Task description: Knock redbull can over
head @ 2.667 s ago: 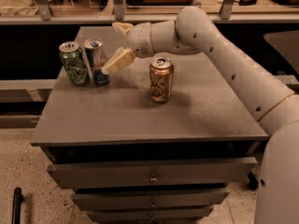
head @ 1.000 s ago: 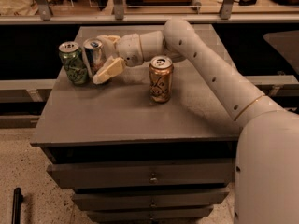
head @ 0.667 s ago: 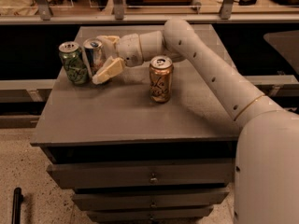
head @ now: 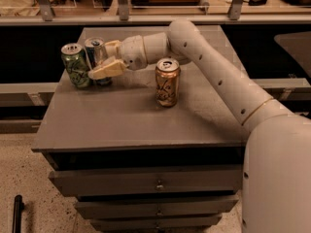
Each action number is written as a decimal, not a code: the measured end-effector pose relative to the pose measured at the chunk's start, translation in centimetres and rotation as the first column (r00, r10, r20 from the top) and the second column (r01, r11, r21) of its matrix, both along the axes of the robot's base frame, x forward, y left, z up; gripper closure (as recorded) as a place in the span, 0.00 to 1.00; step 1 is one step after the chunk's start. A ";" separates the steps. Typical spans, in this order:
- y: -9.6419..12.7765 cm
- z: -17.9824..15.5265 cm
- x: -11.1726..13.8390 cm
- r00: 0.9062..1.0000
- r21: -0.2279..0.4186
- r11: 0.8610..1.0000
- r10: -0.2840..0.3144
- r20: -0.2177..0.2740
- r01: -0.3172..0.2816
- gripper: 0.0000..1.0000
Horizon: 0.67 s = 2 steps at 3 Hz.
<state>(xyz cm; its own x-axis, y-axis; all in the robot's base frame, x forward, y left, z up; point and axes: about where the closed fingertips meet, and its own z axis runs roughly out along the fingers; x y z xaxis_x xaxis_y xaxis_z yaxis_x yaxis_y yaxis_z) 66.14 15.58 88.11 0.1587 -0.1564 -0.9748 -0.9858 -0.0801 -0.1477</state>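
The redbull can (head: 94, 49), slim, silver and blue, stands upright at the back left of the grey cabinet top (head: 121, 125). It is next to the green patterned can (head: 76, 65) on its left. My gripper (head: 101, 59) is open at the redbull can's right side. One cream finger (head: 108, 68) lies across the front of the can's lower half; the other sits behind it by the can's top. I cannot tell if they touch it. The arm reaches in from the right.
A wider gold can (head: 167, 81) stands upright near the middle of the top, just in front of my forearm (head: 204, 57). The cabinet has drawers (head: 146, 181) below. A shelf rail (head: 146, 18) runs behind. A dark rod (head: 17, 212) lies on the floor at the lower left.
My gripper moved left from beside the redbull can until its fingers straddle it. Over the last second it has hardly moved. All three cans still stand upright.
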 end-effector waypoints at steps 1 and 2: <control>0.3 0.0 -0.1 1.000 0.000 1.000 0.005 -0.001 -0.005 0.59; 0.6 0.0 -0.3 1.000 0.001 1.000 0.011 -0.002 -0.011 0.82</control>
<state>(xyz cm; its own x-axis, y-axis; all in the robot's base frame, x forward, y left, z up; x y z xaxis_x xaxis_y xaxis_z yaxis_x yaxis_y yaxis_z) 65.89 16.19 88.06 0.1588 -0.1543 -0.9752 -0.9851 -0.0905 -0.1461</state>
